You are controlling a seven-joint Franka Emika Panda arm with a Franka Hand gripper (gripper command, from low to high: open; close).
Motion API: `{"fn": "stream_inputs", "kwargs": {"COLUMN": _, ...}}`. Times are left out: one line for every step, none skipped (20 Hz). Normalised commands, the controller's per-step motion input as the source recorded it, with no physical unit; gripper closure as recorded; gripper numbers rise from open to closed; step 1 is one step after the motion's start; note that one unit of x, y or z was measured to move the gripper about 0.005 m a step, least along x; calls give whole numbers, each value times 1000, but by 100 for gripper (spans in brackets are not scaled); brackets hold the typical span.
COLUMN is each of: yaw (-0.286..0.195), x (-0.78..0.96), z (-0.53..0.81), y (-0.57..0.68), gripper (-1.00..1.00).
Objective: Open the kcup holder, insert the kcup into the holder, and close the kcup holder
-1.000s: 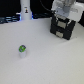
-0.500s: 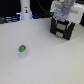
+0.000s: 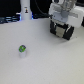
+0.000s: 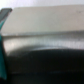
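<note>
The kcup, a small white pod with a green top, stands alone on the white table toward the exterior view's left. The black kcup holder sits at the far right of that view, with pale patches on its front, and the arm covers much of it. My gripper hangs right over the holder, far from the kcup. Its fingers are lost against the dark box, so its state does not show. The wrist view holds a blurred pale grey surface and a silvery band above a black area, very close up, with a teal edge at one side.
A white bottle-like object stands at the back on the exterior view's left. Dark clutter lines the table's far edge behind it. White tabletop stretches between the kcup and the holder.
</note>
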Motion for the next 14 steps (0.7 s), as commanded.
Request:
{"fn": "stream_inputs", "kwargs": {"yaw": -63, "x": 957, "z": 153, "y": -290, "gripper": 100}}
{"fn": "stream_inputs", "kwargs": {"yaw": -66, "x": 954, "z": 156, "y": -296, "gripper": 100}}
{"fn": "stream_inputs", "kwargs": {"yaw": -68, "x": 950, "z": 156, "y": -302, "gripper": 100}}
{"fn": "stream_inputs", "kwargs": {"yaw": -70, "x": 942, "z": 153, "y": -311, "gripper": 100}}
{"fn": "stream_inputs", "kwargs": {"yaw": -74, "x": 941, "z": 147, "y": -321, "gripper": 100}}
{"fn": "stream_inputs", "kwargs": {"yaw": -72, "x": 936, "z": 147, "y": -317, "gripper": 100}}
{"fn": "stream_inputs", "kwargs": {"yaw": -71, "x": 935, "z": 150, "y": -315, "gripper": 100}}
{"fn": "stream_inputs", "kwargs": {"yaw": -21, "x": 924, "z": 143, "y": -252, "gripper": 100}}
{"fn": "stream_inputs", "kwargs": {"yaw": 43, "x": 923, "z": 153, "y": -184, "gripper": 100}}
{"fn": "stream_inputs", "kwargs": {"yaw": -73, "x": 905, "z": 139, "y": -337, "gripper": 100}}
{"fn": "stream_inputs", "kwargs": {"yaw": -75, "x": 915, "z": 138, "y": -353, "gripper": 100}}
{"fn": "stream_inputs", "kwargs": {"yaw": -79, "x": 911, "z": 135, "y": -362, "gripper": 100}}
{"fn": "stream_inputs", "kwargs": {"yaw": -76, "x": 906, "z": 137, "y": -358, "gripper": 100}}
{"fn": "stream_inputs", "kwargs": {"yaw": -77, "x": 909, "z": 142, "y": -359, "gripper": 100}}
